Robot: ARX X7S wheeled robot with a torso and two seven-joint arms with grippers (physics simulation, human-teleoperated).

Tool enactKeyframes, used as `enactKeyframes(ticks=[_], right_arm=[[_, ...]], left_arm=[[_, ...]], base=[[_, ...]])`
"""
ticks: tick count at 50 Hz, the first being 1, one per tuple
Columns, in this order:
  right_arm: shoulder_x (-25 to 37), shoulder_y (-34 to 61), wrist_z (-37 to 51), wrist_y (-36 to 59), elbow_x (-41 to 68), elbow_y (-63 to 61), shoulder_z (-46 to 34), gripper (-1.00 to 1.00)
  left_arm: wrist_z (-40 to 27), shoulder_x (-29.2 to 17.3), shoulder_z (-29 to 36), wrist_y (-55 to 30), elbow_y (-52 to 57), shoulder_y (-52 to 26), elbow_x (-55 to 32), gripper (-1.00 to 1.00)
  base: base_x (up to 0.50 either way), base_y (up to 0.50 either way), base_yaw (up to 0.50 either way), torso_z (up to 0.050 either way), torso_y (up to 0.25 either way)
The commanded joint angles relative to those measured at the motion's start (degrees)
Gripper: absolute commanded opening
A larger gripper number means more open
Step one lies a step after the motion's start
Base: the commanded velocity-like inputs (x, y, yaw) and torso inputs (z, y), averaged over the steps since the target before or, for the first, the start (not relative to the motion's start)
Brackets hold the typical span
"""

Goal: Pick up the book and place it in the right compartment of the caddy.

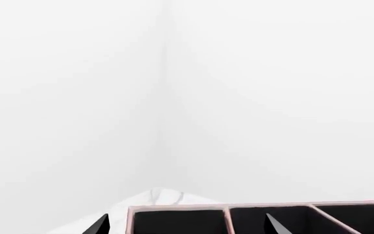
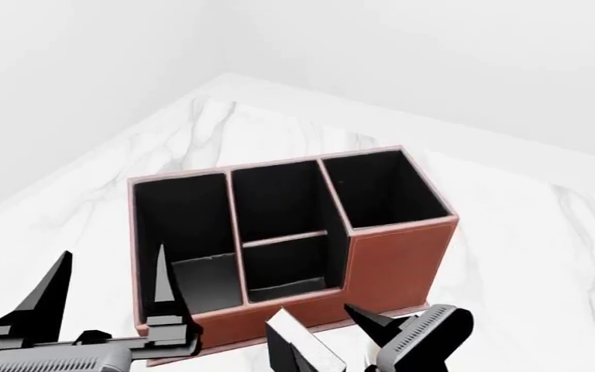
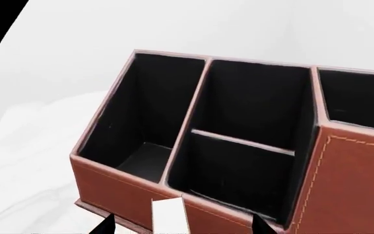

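Observation:
The reddish-brown caddy (image 2: 401, 263) stands in the middle of the head view. Its tall right compartment (image 2: 380, 186) is empty and also shows in the right wrist view (image 3: 359, 97). The book (image 2: 303, 345) shows its white page edges in front of the caddy's low front wall. My right gripper (image 3: 181, 225) has its jaws apart on either side of the book's page edge (image 3: 171, 217), with a gap showing on both sides. The book's lower part is hidden. My left gripper (image 2: 114, 252) is open and empty by the caddy's left front corner.
The caddy sits on a white marble table (image 2: 545, 256) in a plain white room corner. The divided middle section (image 2: 282, 232) and the wide left section (image 2: 184, 225) are empty. The left wrist view shows the caddy's pink rim (image 1: 226, 207) below it.

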Motion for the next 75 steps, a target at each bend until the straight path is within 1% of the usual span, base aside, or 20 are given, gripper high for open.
enactKeyframes(ticks=[1,44,75], right_arm=[[0.03,0.18,-1.43,-1.68,-0.74,2.36,-0.46,1.00],[-1.95,-3.65,-5.55,-10.43,-2.72,13.00,-2.11,1.00],[-2.92,-4.48,-6.74,-12.86,-3.22,17.34,-3.16,1.00]], left_arm=[[-0.33,-0.22,0.25,0.03,-0.04,-0.06,-0.01,1.00],[-1.29,-0.93,0.99,0.25,-0.43,-0.42,-0.33,1.00],[-1.96,-1.39,1.40,0.49,-0.53,-0.44,-0.45,1.00]], base=[[0.00,0.00,0.00,0.000,0.000],[0.00,0.00,0.00,0.000,0.000],[0.00,0.00,0.00,0.000,0.000]])
